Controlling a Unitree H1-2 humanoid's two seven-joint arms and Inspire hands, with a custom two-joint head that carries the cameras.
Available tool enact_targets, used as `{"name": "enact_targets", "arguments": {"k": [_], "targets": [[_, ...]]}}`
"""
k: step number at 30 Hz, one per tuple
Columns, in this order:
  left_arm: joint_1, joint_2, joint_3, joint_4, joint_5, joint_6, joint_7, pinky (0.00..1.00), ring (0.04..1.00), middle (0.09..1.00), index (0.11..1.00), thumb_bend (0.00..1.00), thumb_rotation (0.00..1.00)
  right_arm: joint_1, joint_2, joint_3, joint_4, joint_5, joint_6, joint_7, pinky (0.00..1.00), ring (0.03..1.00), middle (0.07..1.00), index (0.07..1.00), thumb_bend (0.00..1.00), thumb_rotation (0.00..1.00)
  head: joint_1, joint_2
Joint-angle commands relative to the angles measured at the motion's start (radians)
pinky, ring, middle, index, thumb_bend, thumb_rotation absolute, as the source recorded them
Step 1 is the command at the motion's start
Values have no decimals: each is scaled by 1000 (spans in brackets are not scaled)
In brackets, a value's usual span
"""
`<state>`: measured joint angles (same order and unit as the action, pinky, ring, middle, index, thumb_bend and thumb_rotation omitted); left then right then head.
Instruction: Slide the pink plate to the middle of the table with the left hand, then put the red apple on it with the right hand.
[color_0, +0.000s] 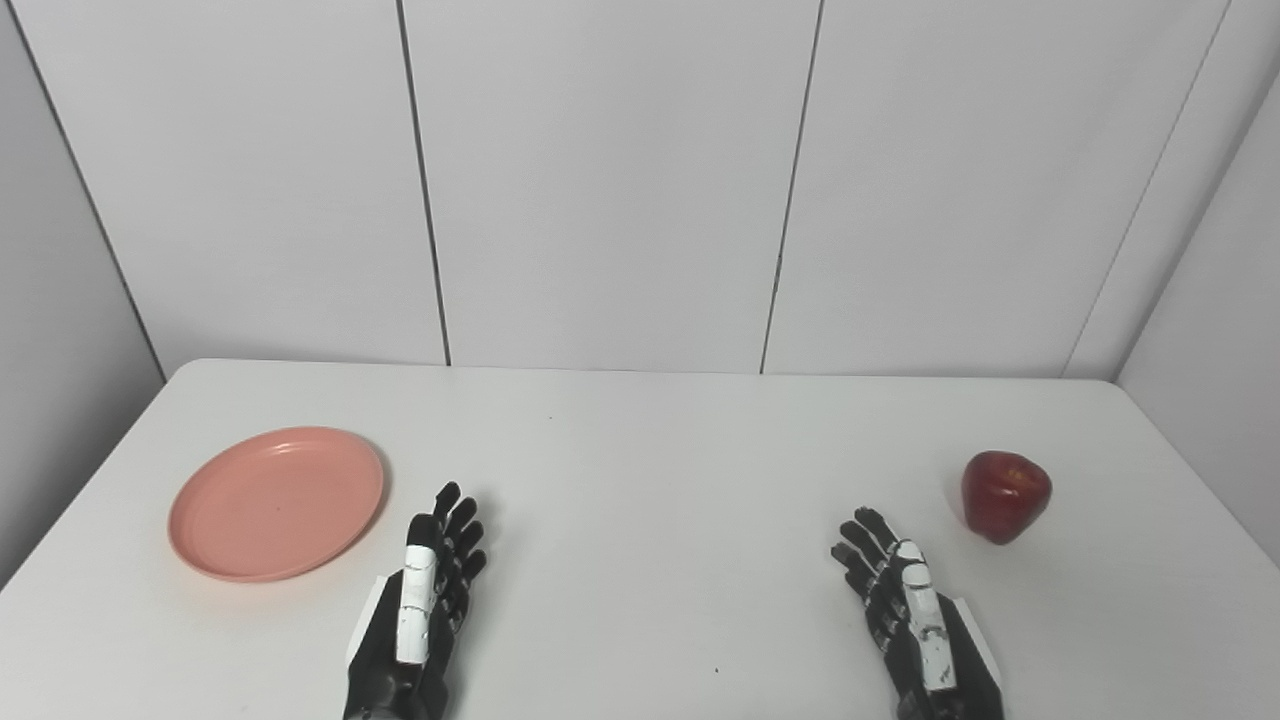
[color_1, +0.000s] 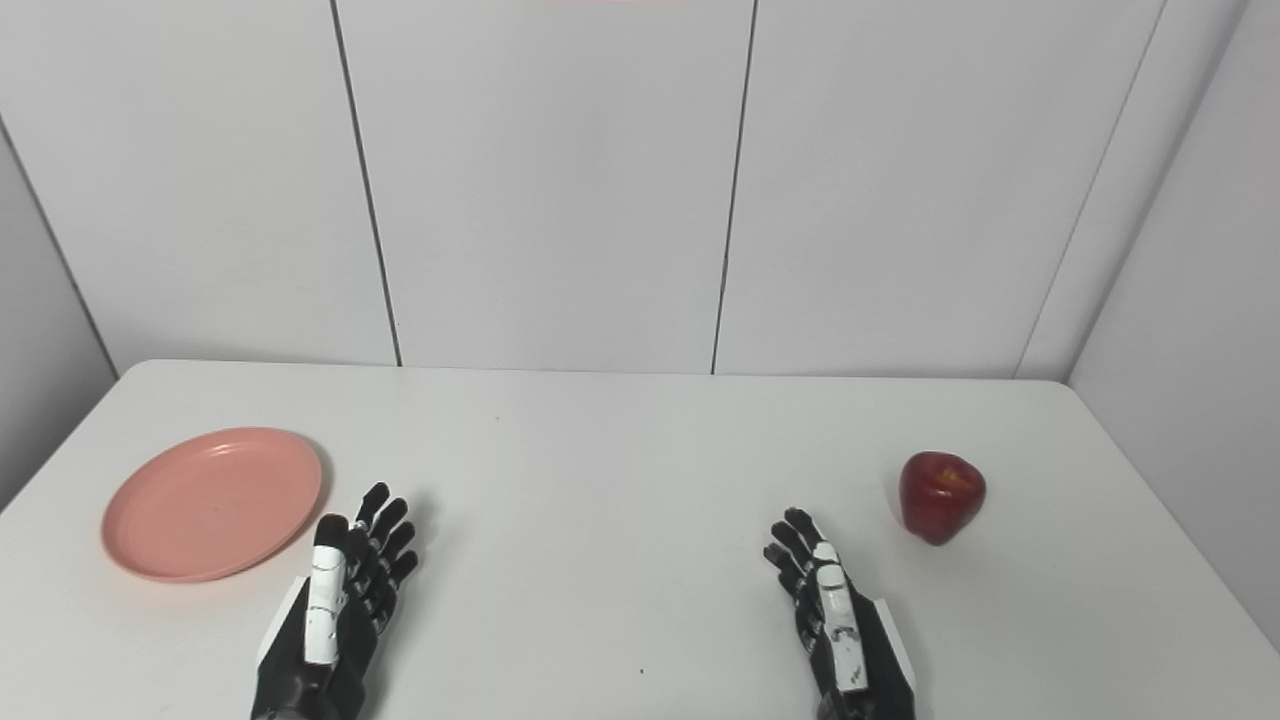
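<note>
From my seat the table (color_0: 640, 450) runs wall to wall ahead, with the panelled wall (color_0: 610, 180) right behind its far edge. The plate (color_0: 277, 502) lies flat on the table's left side. The apple (color_0: 1005, 496) sits on the table far off to the right, well apart from the plate. My left hand (color_0: 430, 590) rests near the front edge, just right of the plate; my right hand (color_0: 905, 600) is near the front too, just left of and nearer me than the apple.
</note>
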<state>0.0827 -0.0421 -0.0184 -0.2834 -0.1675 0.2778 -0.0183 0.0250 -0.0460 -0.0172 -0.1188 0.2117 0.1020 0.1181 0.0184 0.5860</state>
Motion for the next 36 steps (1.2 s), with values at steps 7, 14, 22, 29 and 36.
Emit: {"name": "enact_targets", "arguments": {"k": [7,14,22,29,36], "targets": [[67,0,-8,26,11,-50,-9,1000,1000,1000,1000,867,1000,-56,-14,-7,74,-33,-63,3,1000,945,939,934,663,1000,47,-34],[68,-26,-34,55,37,-83,8,1000,1000,1000,1000,897,994,-84,-40,-33,143,-5,-94,27,1000,953,945,932,656,1000,140,-69],[61,-54,-68,104,67,-128,43,1000,1000,1000,1000,873,994,-88,-73,-53,205,34,-122,74,1000,966,959,947,656,1000,229,-119],[54,-70,-92,133,85,-151,74,1000,1000,1000,1000,853,1000,-97,-86,-67,253,64,-147,105,1000,980,970,958,630,1000,266,-156],[46,-79,-110,169,101,-183,95,1000,1000,1000,1000,849,1000,-101,-99,-75,284,80,-155,130,1000,992,983,972,601,1000,325,-187]]}}
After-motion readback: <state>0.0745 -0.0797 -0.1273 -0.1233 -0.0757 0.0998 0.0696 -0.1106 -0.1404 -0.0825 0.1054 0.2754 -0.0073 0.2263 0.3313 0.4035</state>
